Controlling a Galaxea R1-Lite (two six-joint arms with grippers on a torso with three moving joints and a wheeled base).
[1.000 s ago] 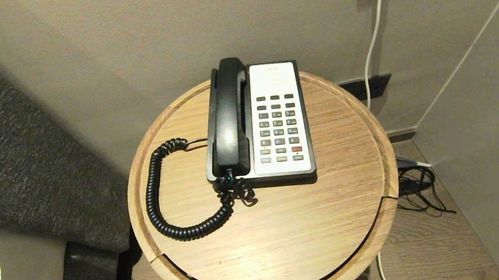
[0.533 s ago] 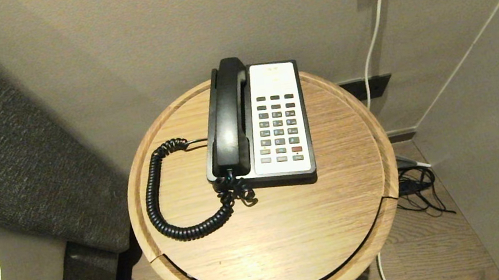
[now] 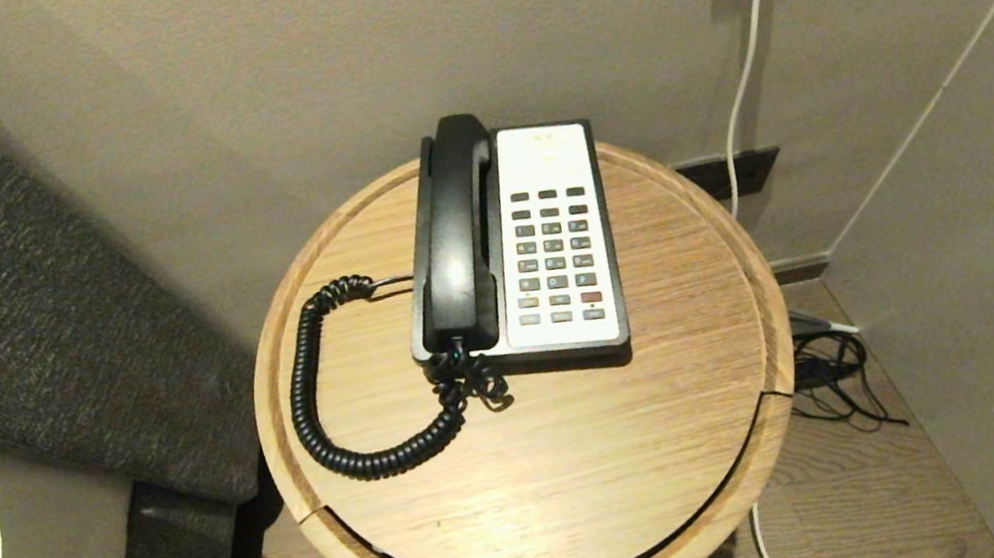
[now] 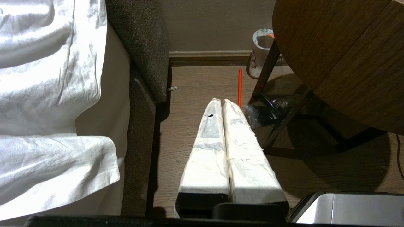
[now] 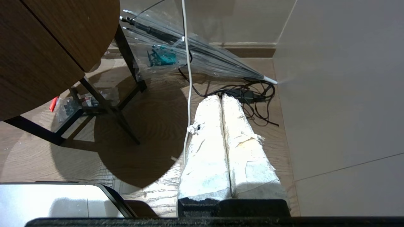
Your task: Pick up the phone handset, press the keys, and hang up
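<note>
In the head view the glossy black phone handset [image 3: 454, 236] lies in its cradle on the left side of the black-and-white phone base [image 3: 556, 239], with rows of keys [image 3: 556, 254] beside it. Its black coiled cord [image 3: 325, 399] loops over the round wooden table [image 3: 540, 474] to the left. Neither arm shows in the head view. My left gripper [image 4: 222, 101] hangs low beside the table with its white-wrapped fingers pressed together, shut on nothing. My right gripper [image 5: 221, 97] hangs low on the table's other side, also shut and empty.
A dark upholstered bed edge [image 3: 6, 301] with white bedding [image 4: 47, 78] stands left of the table. A white cable [image 3: 747, 55] runs down the wall on the right to tangled black wires [image 5: 252, 97]. A clear folded umbrella [image 5: 195, 56], a paper cup [image 4: 260, 52] and table legs [image 5: 126, 56] are on the floor.
</note>
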